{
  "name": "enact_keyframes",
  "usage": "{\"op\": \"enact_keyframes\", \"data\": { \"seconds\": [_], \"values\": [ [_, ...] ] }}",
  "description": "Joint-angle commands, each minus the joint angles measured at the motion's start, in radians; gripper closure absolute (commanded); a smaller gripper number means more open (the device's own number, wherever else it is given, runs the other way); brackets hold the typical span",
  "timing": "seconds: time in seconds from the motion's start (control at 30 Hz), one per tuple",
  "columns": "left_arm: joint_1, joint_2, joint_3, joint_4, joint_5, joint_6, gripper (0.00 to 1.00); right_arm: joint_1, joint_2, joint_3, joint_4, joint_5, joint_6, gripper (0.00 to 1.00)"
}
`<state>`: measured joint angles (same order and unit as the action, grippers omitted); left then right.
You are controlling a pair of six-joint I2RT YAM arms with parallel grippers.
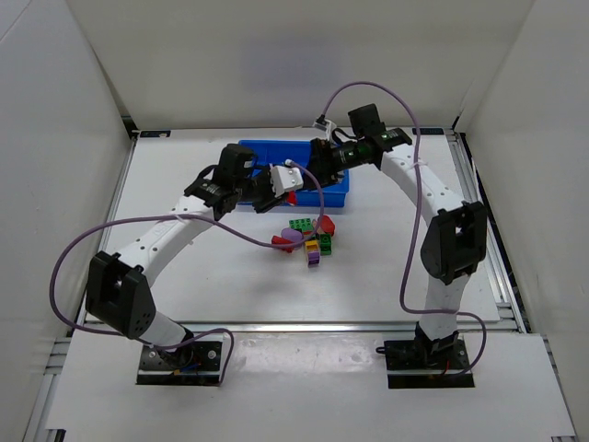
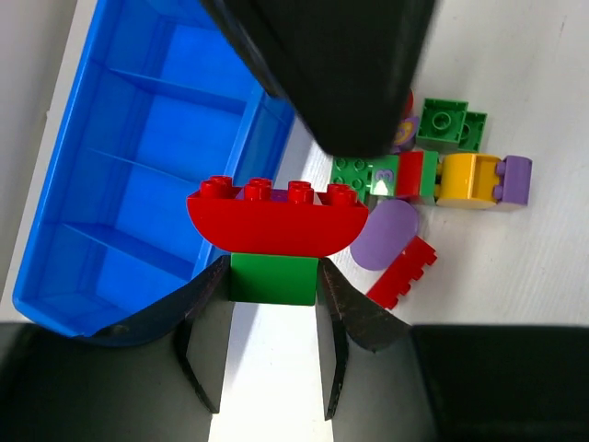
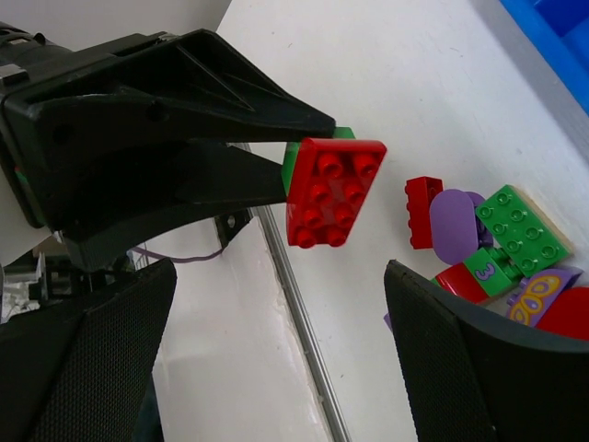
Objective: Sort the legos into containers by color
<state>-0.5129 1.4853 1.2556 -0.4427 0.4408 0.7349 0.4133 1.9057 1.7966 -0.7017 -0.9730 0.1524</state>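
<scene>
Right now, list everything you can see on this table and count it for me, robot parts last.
Tray: one, bright blue, four compartments; no brick seen inside.
Red brick: one, curved, stacked on the green brick.
Green brick: one, clamped between the left fingers.
Loose legos: about ten, red, green, purple, yellow, clustered on the table at the tray's near side.
Table: one, white.
Left gripper: shut on the green brick, beside the tray.
Right gripper: open, empty, facing the held bricks.
</scene>
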Motion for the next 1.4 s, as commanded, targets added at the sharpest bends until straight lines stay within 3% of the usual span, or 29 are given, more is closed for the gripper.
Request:
{"op": "enact_keyframes", "data": {
  "seconds": [0.0, 0.4, 0.5, 0.6, 0.67, 0.7, 0.77, 0.8, 0.9, 1.03, 1.37],
  "values": [
    [-0.009, -0.002, 0.045, 0.036, -0.004, -0.015, 0.85, 0.016, 0.015, 0.049, 0.007, -0.023, -0.008, 0.04],
    [-0.042, 0.003, 0.065, 0.067, -0.005, -0.017, 0.84, 0.03, 0.069, 0.072, 0.018, -0.039, 0.013, 0.06],
    [-0.047, 0.007, 0.071, 0.067, -0.007, -0.02, 0.84, 0.033, 0.081, 0.081, 0.025, -0.049, 0.019, 0.12],
    [-0.047, 0.009, 0.073, 0.067, -0.005, -0.015, 0.84, 0.036, 0.081, 0.087, 0.036, -0.067, 0.019, 0.38],
    [-0.05, 0.012, 0.071, 0.067, -0.005, -0.012, 0.84, 0.033, 0.081, 0.087, 0.037, -0.081, 0.015, 0.48],
    [-0.05, 0.013, 0.071, 0.067, -0.007, -0.015, 0.84, 0.033, 0.081, 0.084, 0.038, -0.087, 0.012, 0.6],
    [-0.05, 0.018, 0.071, 0.067, -0.007, -0.012, 0.84, 0.033, 0.078, 0.076, 0.044, -0.104, 0.012, 0.72],
    [-0.049, 0.017, 0.065, 0.07, -0.013, -0.012, 0.84, 0.033, 0.075, 0.075, 0.042, -0.105, 0.012, 0.83],
    [-0.05, 0.009, 0.041, 0.082, -0.028, -0.015, 0.85, 0.027, 0.052, 0.058, 0.039, -0.11, 0.004, 0.98],
    [-0.05, -0.017, -0.001, 0.082, -0.034, -0.042, 0.85, -0.004, 0.027, 0.049, 0.034, -0.121, 0.006, 1.0],
    [-0.052, -0.085, -0.085, 0.064, -0.077, -0.057, 0.87, -0.227, 0.009, 0.049, 0.12, 0.0, 0.104, 1.0]
  ]
}}
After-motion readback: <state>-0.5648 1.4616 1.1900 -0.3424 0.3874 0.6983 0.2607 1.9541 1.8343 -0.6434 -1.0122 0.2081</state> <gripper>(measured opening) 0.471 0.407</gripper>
